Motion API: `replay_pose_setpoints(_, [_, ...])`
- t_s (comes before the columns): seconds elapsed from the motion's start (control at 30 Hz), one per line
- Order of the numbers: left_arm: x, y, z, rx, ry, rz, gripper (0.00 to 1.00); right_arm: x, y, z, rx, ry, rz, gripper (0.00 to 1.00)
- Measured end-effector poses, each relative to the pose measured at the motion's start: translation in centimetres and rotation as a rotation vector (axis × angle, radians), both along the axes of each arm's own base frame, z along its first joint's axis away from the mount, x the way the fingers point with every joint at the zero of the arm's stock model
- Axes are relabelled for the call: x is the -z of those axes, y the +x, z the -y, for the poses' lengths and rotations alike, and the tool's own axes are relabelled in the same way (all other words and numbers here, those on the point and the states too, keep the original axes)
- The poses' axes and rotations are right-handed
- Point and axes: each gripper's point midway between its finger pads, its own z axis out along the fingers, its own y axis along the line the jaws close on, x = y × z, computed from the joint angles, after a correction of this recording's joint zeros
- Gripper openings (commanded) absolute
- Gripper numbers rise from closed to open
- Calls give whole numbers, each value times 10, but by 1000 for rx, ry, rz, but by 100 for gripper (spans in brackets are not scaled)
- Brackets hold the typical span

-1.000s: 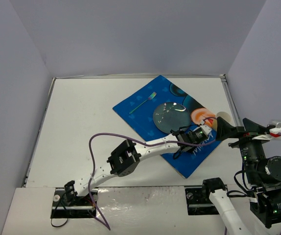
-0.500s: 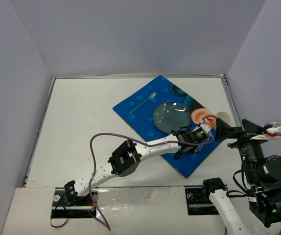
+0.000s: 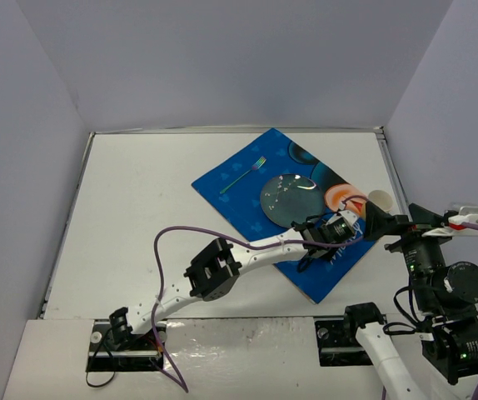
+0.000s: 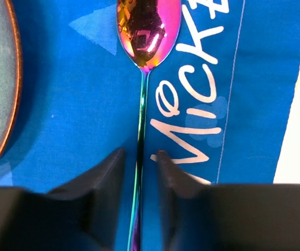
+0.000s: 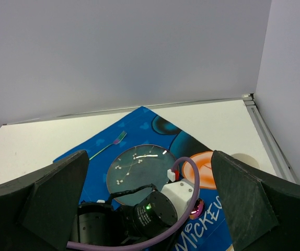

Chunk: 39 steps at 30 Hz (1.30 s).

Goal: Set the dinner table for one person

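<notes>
An iridescent spoon (image 4: 147,31) lies flat on the blue Mickey-print placemat (image 3: 231,196), to the right of the grey-green plate (image 3: 289,198). My left gripper (image 4: 140,152) is low over the spoon's handle. Its fingers (image 4: 108,167) stand a little apart, with a thin gap on each side of the handle, so it is open. A rainbow fork (image 3: 243,175) lies on the mat left of the plate. My right gripper (image 3: 401,218) hangs wide open above the mat's right edge and holds nothing. The mat rests on the white dinner table (image 3: 139,217).
A pale round object (image 3: 380,198) sits on the table just right of the placemat, near the metal rim (image 3: 393,179). The left arm's purple cable (image 3: 168,242) loops over the table's near middle. Grey walls stand on three sides.
The left gripper's jaws have parted from the spoon handle and the spoon now rests on the mat. The right arm has shifted slightly and stays open.
</notes>
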Motion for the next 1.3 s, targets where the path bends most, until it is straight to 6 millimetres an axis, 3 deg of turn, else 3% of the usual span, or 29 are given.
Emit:
replay_pose_setpoints(0.17, [-3,1,-7,-10,15,12,55,1,0,0,1,-5,-2,100])
replay_pose_setpoints(0.27, [-21,2,-15,-9,20,31,69,2,0,1,6,-16,-4,100])
replay_pose_setpoints(0.4, [-85,5,-37,-23,-21,95,82,1,-1,7,34,-40,-2,100])
replay_pose_setpoints(0.47, [-135,8,-59,-45,-95,144,89,0,-3,14,68,-51,2,100])
replay_pose_setpoints(0.53, [-182,13,-99,-92,-150,183,94,-2,-7,22,108,-59,15,100])
replay_pose_setpoints(0.63, [-250,40,-177,-227,-246,270,97,-7,-19,34,165,-69,49,100])
replay_pose_setpoints(0.73, [-285,63,-273,-417,-288,366,97,-11,-31,45,214,-82,82,100])
replay_pose_setpoints(0.8, [-291,63,-337,-538,-259,427,97,-8,-37,52,248,-82,89,100])
replay_pose_setpoints(0.87, [-290,51,-385,-621,-221,466,97,-4,-41,58,279,-81,91,100])
replay_pose_setpoints(0.9, [-300,42,-403,-647,-243,503,97,-3,-41,60,288,-82,93,100])
replay_pose_setpoints(1.13, [-281,-14,-515,-829,-165,621,97,27,-37,61,295,-116,49,100])
replay_pose_setpoints(1.3, [-276,-46,-567,-949,-176,704,97,39,-36,60,286,-138,34,100])
